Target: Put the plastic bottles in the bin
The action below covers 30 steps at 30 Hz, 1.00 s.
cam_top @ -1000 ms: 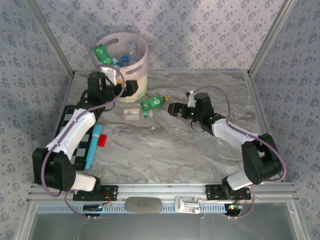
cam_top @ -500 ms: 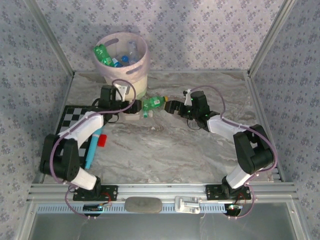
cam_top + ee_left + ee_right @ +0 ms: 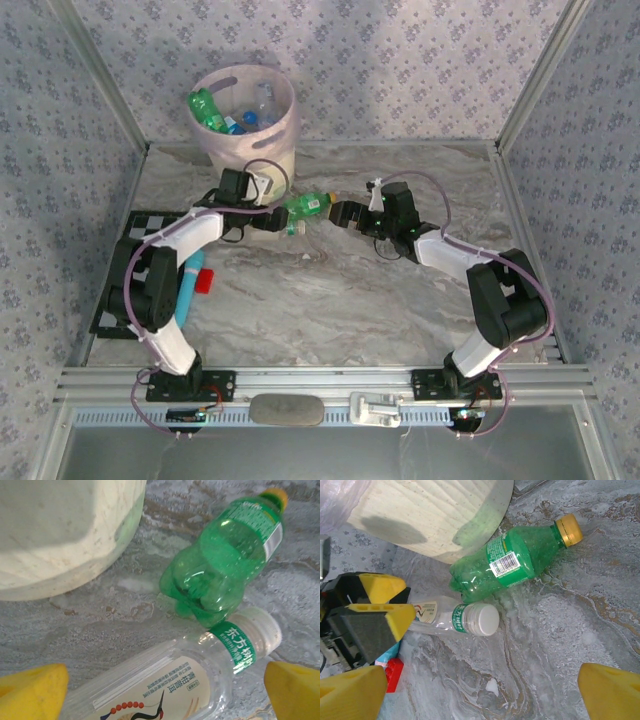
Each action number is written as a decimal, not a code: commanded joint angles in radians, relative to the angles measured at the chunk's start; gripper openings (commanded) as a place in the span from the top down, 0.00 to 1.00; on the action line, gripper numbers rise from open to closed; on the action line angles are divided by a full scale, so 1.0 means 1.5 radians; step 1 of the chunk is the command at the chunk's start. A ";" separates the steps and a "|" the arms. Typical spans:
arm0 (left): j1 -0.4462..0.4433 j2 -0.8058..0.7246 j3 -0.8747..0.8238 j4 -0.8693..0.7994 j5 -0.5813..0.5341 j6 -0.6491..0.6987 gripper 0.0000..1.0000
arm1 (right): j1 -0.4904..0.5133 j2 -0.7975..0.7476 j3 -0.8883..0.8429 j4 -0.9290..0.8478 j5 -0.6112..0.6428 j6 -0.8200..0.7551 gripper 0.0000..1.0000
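Judging progress, we see bottles in the bin; green bottle and clear bottle lie outside; left gripper, right gripper both spread.

Green bottle and clear bottle lie beside part-filled pink bin.
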<state>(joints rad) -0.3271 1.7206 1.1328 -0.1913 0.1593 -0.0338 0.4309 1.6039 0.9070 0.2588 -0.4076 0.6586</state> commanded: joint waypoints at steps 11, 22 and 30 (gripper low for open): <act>-0.068 0.006 0.005 -0.096 -0.051 0.004 0.00 | 0.004 -0.065 -0.021 -0.017 0.028 -0.015 0.00; -0.107 0.043 0.003 -0.129 -0.097 -0.004 0.00 | 0.004 -0.058 -0.013 -0.021 0.028 -0.015 0.00; -0.107 0.062 0.012 -0.135 -0.104 0.000 0.07 | 0.004 -0.053 -0.010 -0.023 0.030 -0.015 0.00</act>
<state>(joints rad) -0.4866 1.8046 1.1332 -0.3725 0.0151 -0.0368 0.4309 1.5253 0.8871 0.2497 -0.3782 0.6548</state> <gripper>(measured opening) 0.945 0.999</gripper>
